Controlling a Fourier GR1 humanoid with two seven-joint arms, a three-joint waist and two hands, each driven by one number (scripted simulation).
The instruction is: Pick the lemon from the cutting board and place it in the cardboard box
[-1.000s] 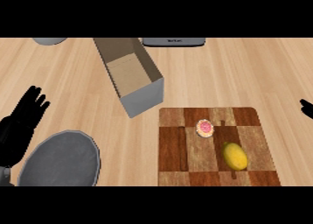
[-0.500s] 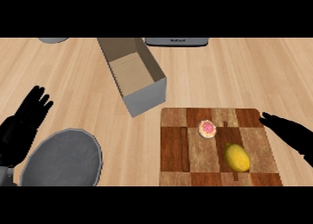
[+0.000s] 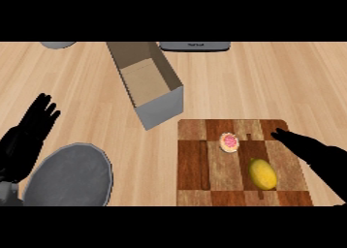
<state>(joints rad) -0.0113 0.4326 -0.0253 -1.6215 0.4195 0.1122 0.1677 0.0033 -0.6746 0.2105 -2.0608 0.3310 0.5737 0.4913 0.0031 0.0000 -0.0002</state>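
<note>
2 black hands frame the scene, 1 at each side. At the far left, the left hand (image 3: 26,140) rests with its fingers straight and spread, pointing up the counter (image 3: 83,97), holding nothing; its wrist runs off the lower left corner. Just right of it lies a round grey plate (image 3: 72,174), whose lower rim is cut off and whose left edge is partly covered by that hand. Along the top edge, a grey rounded object (image 3: 58,44) shows only a sliver.

Next comes the cardboard box (image 3: 162,107), open side up and set at a slant, its far end cropped at the top. Beside it at the top edge sits a dark grey item (image 3: 194,46), mostly out of view.

Right of centre lies the wooden cutting board (image 3: 194,164). On it sits a small round pink-topped thing (image 3: 229,143), too small to identify, and below it, the lemon (image 3: 262,173), lying free. The right hand (image 3: 316,157) stretches flat over the board's right side, fingers straight, its fingertips (image 3: 280,133) near the far right corner. It grips nothing, and sits just right of the lemon with board showing between them.
</note>
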